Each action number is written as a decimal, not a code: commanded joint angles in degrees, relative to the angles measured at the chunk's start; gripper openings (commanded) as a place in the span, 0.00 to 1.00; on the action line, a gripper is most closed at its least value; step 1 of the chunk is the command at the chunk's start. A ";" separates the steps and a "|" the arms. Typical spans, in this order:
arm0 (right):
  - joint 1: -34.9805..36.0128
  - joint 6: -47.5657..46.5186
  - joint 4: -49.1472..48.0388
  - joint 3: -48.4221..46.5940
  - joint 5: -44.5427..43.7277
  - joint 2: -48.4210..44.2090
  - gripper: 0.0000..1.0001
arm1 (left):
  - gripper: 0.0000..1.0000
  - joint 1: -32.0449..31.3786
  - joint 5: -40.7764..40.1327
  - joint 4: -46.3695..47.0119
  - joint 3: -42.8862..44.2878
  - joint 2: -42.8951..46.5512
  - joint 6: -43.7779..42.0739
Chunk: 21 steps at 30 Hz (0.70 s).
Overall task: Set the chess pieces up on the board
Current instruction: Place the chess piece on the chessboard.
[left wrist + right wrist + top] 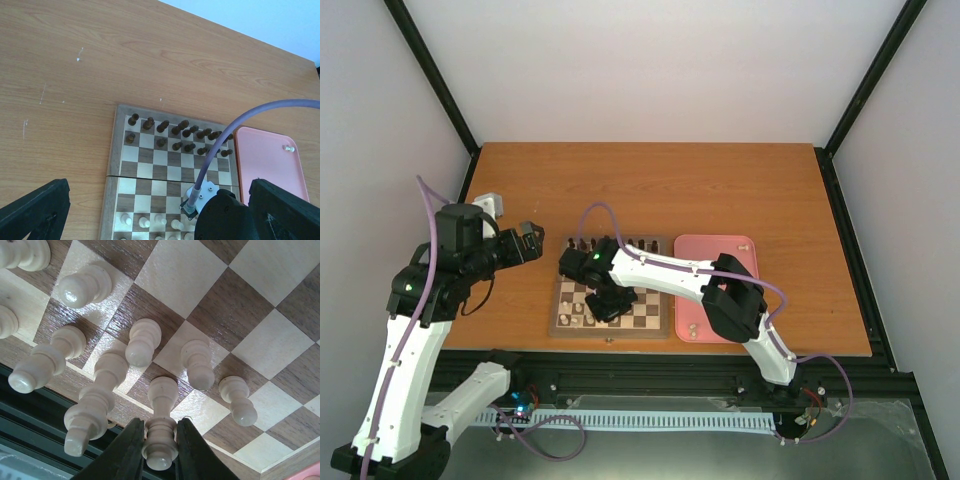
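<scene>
Top external view: on the wooden table (720,190) the board (650,315) lies near the front edge, with a pink tray (720,255) just beside it on the right. Dark chessmen (582,243) line the board's far side, and the cream chess pieces (570,318) stand along its near side. One more cream piece lies at the tray's far corner. The right gripper (610,305) reaches over the near rows of the board. The left gripper (532,240) is held above the bare table left of the board. A small blue part at the left arm's base is too small to read.

Left wrist view: this camera looks down on the board from the left. The dark chessmen stand in two uneven rows at the far side, and a few cream ones show at the bottom edge. The left fingers (37,210) sit in the two bottom corners, spread wide with nothing between them. A purple cable (240,120) arcs across the board towards the right arm.

Right wrist view: the two dark fingers (127,452) are opening around one cream piece (161,435), at its near end. Its far end is at the board's surface in the row by the border, though whether it rests there cannot be told. Other cream pieces stand close around it on neighbouring squares
</scene>
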<state>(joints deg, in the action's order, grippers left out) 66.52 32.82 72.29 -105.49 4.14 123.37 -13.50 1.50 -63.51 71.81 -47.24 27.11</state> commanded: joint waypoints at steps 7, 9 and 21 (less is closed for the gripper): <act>-0.07 -0.48 1.42 -1.79 -0.89 -1.64 0.25 | 1.00 0.36 -0.18 0.13 0.44 -0.30 -1.09; -0.08 -0.52 1.58 -2.05 -1.27 -2.19 0.26 | 1.00 0.33 -0.33 0.19 0.44 -0.33 -1.18; -0.07 0.59 5.02 -2.56 -3.29 -7.72 0.33 | 1.00 0.35 -0.44 0.05 0.96 -0.72 -1.36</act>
<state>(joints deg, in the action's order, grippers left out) 66.52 32.45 74.72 -106.80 3.22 120.33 -13.50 1.50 -63.51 71.81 -47.90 27.09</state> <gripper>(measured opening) 0.306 0.997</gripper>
